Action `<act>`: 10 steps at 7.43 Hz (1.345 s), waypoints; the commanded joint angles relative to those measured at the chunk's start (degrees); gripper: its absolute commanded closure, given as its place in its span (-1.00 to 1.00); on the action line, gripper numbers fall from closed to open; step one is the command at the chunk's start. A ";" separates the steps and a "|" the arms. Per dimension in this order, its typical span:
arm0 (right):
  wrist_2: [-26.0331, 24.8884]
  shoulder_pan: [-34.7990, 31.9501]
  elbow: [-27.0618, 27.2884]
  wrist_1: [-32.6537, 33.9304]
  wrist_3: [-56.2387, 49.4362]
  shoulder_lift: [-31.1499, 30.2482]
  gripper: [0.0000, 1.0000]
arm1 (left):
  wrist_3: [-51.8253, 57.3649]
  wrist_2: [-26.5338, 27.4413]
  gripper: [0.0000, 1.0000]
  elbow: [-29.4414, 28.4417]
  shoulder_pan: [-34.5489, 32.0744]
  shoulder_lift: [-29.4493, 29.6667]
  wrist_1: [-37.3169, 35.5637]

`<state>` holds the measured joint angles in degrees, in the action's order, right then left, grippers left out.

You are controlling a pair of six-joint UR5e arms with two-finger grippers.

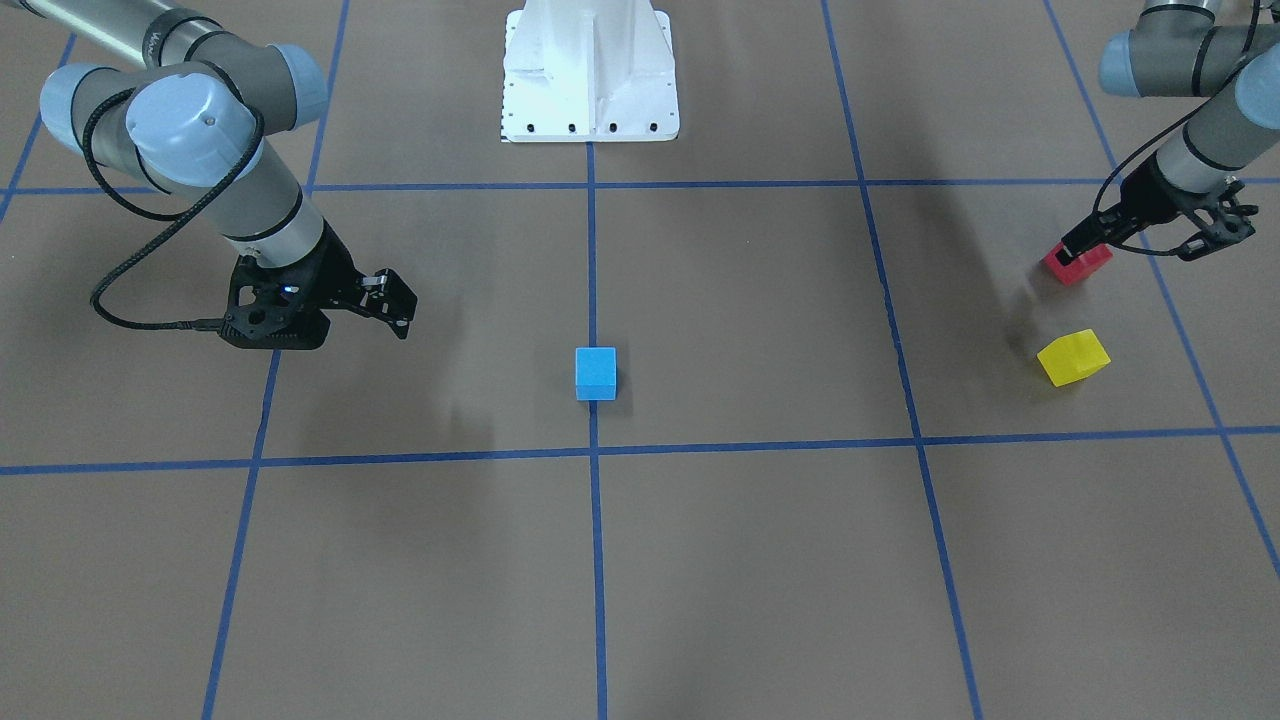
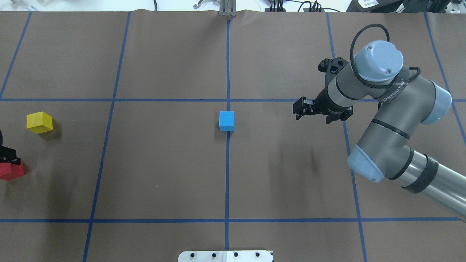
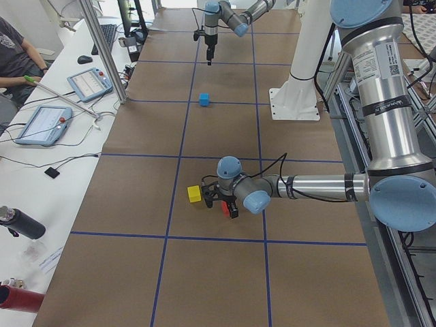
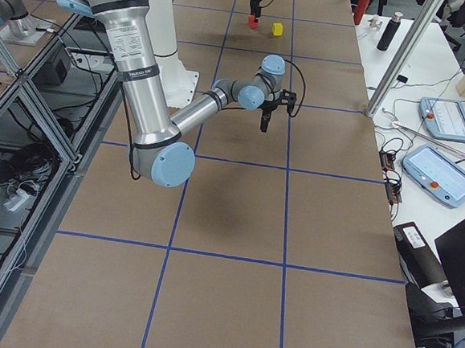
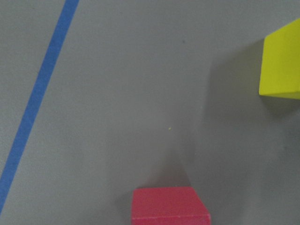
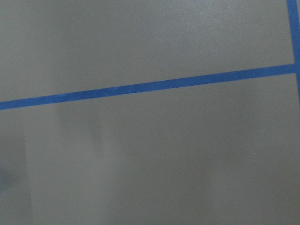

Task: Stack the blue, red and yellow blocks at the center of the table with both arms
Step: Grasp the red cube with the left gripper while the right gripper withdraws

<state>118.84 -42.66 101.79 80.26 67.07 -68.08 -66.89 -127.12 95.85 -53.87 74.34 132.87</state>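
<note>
At my left end effector (image 1: 1078,250): red block (image 1: 1088,266), grip I cannot tell.
My right end effector (image 2: 296,110) gapes open, blue block (image 2: 226,120) well apart.

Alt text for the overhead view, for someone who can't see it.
A blue block sits at the center of the table. The right gripper hovers to its right; at far left are a yellow block and a red block at the left gripper.
</note>
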 commanded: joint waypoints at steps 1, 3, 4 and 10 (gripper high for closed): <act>-0.01 0.04 -0.01 -0.10 -0.01 -0.47 -0.99 | 0.01 0.12 -0.67 -0.05 0.87 0.02 -0.06; -0.01 -0.05 -0.01 -0.10 -0.01 -0.57 -0.99 | 0.01 0.29 0.42 -0.14 0.87 0.02 -0.15; 0.07 -0.40 0.16 -0.10 -0.01 -0.57 -0.99 | -0.08 0.29 0.99 0.21 0.79 0.10 -0.32; 2.52 -7.67 -0.10 -0.10 -11.93 -6.61 -0.99 | 5.78 0.20 1.00 14.10 5.87 27.17 -30.22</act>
<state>120.00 -47.31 101.71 80.16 60.06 -72.23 -64.01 -127.10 109.04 -49.71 89.56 113.45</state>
